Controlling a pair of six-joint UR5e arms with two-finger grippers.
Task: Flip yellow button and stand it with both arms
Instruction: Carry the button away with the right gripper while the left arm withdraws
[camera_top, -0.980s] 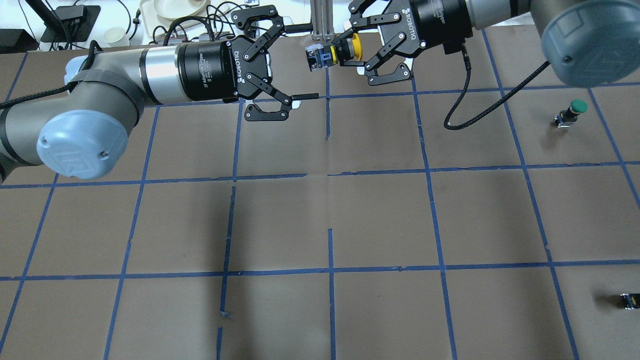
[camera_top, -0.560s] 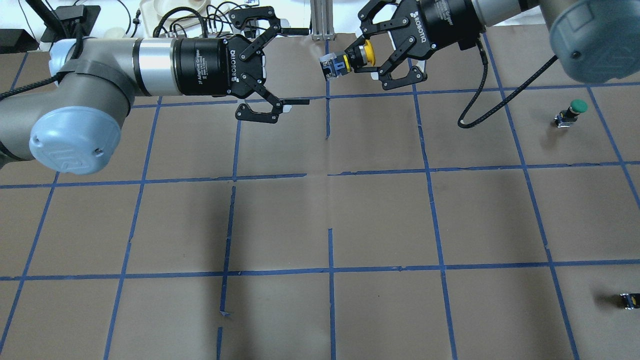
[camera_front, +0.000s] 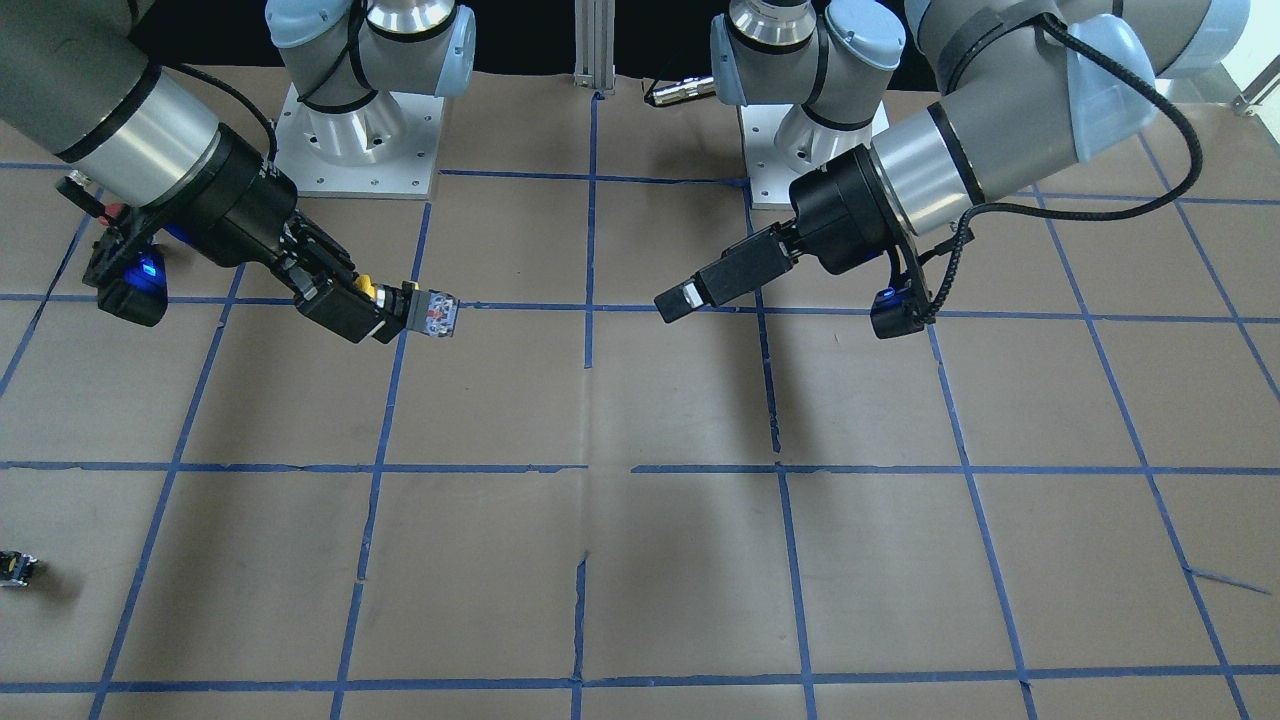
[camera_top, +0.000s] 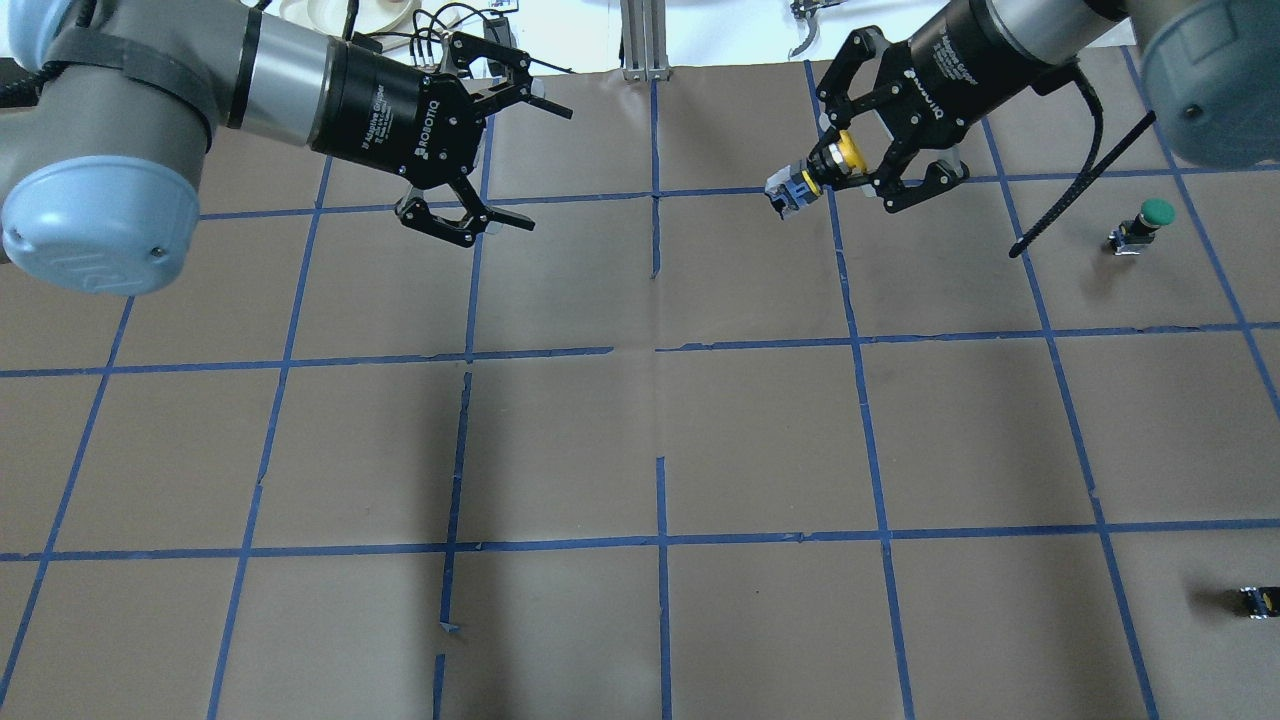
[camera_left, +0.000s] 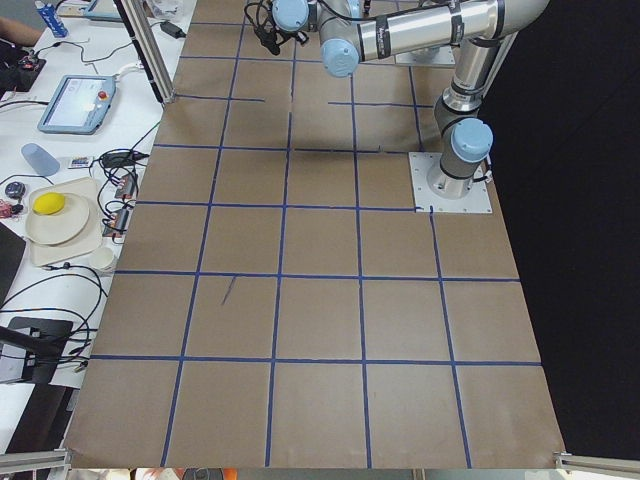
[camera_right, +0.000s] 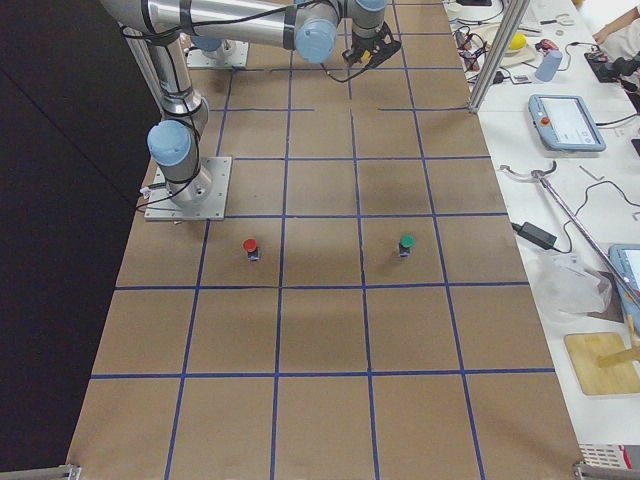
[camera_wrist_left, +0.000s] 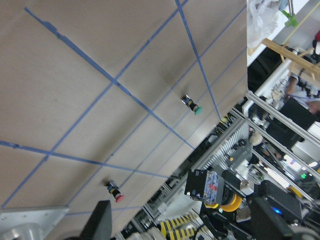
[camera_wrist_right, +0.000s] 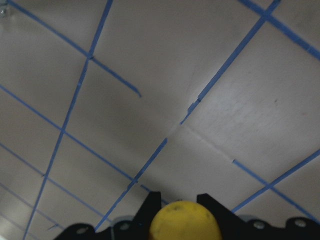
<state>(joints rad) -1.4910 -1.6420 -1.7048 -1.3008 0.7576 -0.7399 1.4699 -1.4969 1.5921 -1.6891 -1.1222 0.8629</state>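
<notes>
The yellow button (camera_top: 846, 151) is held in the air by my right gripper (camera_top: 822, 176). The jaws are shut on its neck. It lies sideways, its grey-and-blue block body (camera_top: 788, 194) pointing toward the left arm. It also shows in the front-facing view (camera_front: 432, 312), in the left wrist view (camera_wrist_left: 210, 186), and as a yellow cap in the right wrist view (camera_wrist_right: 185, 224). My left gripper (camera_top: 540, 165) is open and empty, well to the left of the button, and it also shows in the front-facing view (camera_front: 674, 299).
A green-capped button (camera_top: 1150, 220) stands at the right, and it shows in the right side view (camera_right: 405, 243). A red-capped button (camera_right: 250, 247) stands near the right arm's base. A small black block with yellow marks (camera_top: 1260, 600) lies at the near right edge.
The two grippers have drawn apart. My right gripper carried the yellow button to the right and nearer, tilting downward. My left gripper pulled back to the left, still open.
</notes>
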